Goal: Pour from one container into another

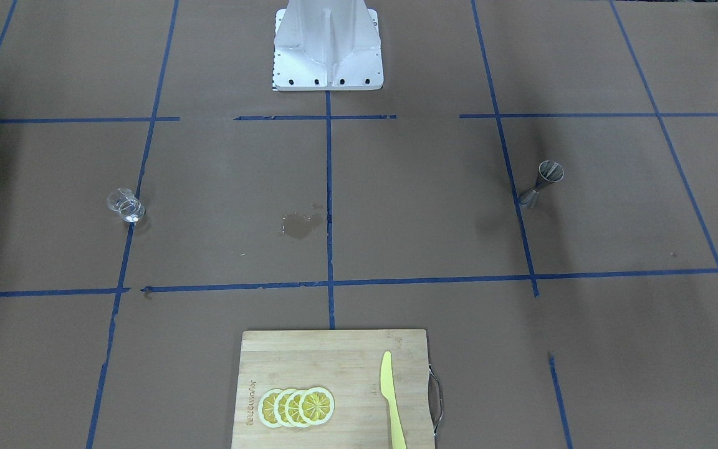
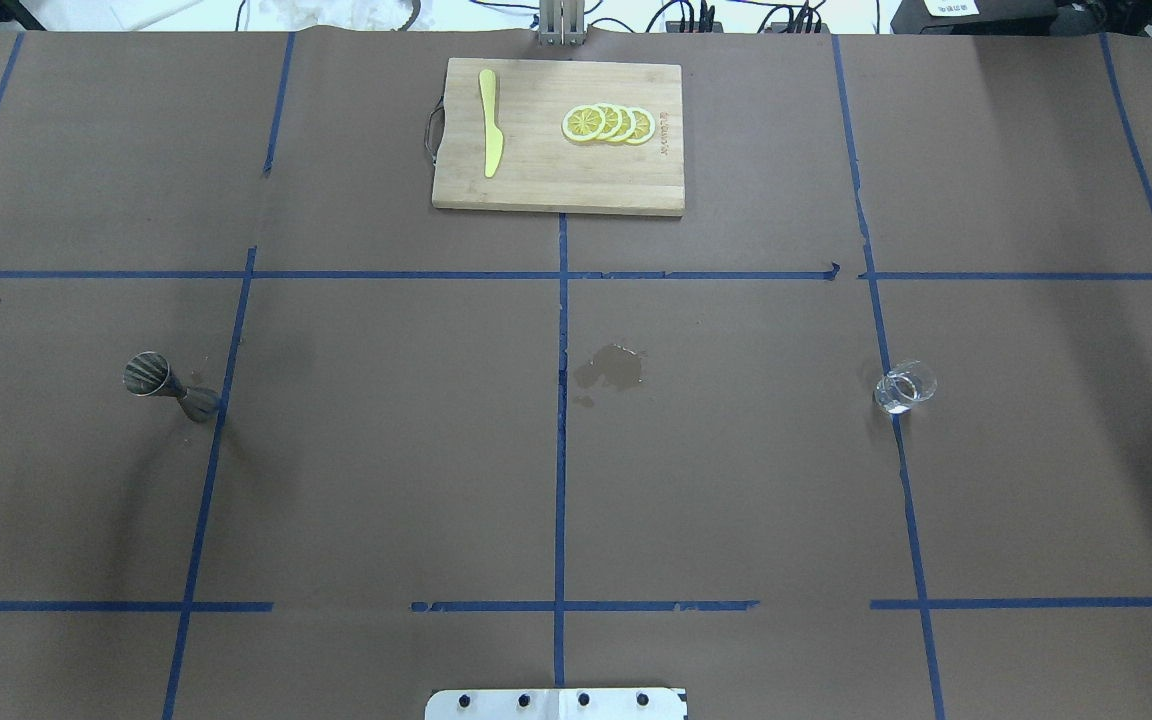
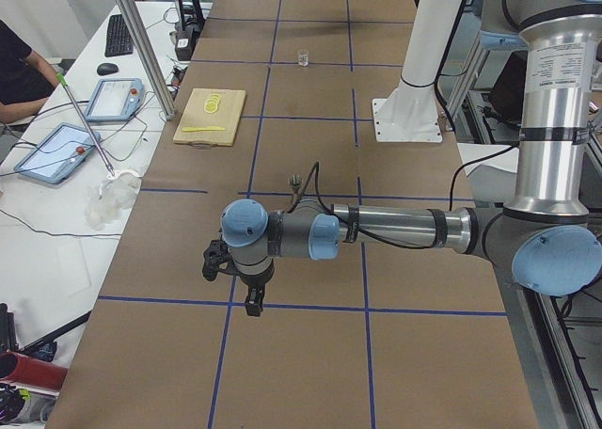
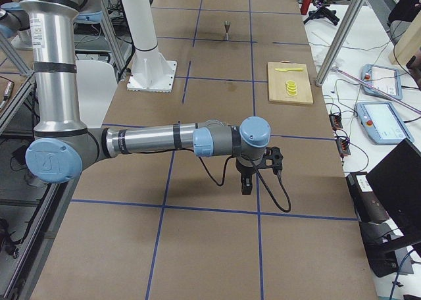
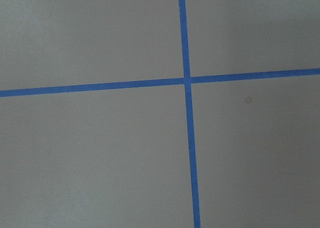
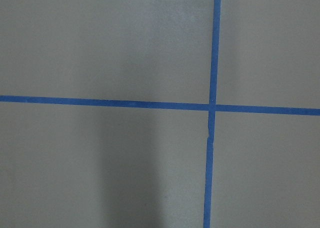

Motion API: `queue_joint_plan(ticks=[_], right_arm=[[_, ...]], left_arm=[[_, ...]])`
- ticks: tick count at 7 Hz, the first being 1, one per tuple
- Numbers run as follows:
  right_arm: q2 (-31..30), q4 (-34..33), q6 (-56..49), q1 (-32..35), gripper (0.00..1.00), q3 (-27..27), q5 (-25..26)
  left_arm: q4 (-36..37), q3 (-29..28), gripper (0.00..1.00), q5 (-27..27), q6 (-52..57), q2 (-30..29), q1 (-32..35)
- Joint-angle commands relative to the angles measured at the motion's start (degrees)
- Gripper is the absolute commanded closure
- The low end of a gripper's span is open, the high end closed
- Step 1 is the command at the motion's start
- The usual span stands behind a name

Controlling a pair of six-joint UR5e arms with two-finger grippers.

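Observation:
The clear glass cup (image 2: 904, 388) stands upright on the table's right half, also seen in the front-facing view (image 1: 126, 206) and far off in the left view (image 3: 303, 58). The steel hourglass jigger (image 2: 171, 385) stands upright on the left half (image 1: 541, 184), small in the right view (image 4: 227, 30). My left gripper (image 3: 252, 302) hangs fingers-down over bare table beyond the jigger's end. My right gripper (image 4: 247, 185) hangs likewise beyond the cup's end. Both show only in the side views, so I cannot tell whether they are open or shut. Both wrist views show only brown paper and blue tape.
A wet patch (image 2: 611, 368) marks the paper between the two vessels. At the far edge a wooden cutting board (image 2: 536, 180) carries a yellow knife (image 2: 490, 125) and lemon slices (image 2: 608, 124). The robot's white base (image 1: 328, 56) sits at the middle of the near edge. People and tablets are beside the table.

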State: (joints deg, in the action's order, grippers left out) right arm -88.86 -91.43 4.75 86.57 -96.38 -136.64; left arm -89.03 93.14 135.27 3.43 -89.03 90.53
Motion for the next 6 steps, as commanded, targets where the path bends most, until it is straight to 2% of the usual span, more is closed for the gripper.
queue_joint_plan(ticks=[1,6], right_arm=[[0.0,-0.06,0.0,0.0,0.0,0.05,-0.03],[-0.78,0.46,0.09,-0.09,0.0,0.14,-0.47]], left_arm=[[0.35,0.81,0.0,-0.09,0.09,-0.35,-1.31],[0.44,2.21,0.0,0.87,-0.35,0.0,-1.41]])
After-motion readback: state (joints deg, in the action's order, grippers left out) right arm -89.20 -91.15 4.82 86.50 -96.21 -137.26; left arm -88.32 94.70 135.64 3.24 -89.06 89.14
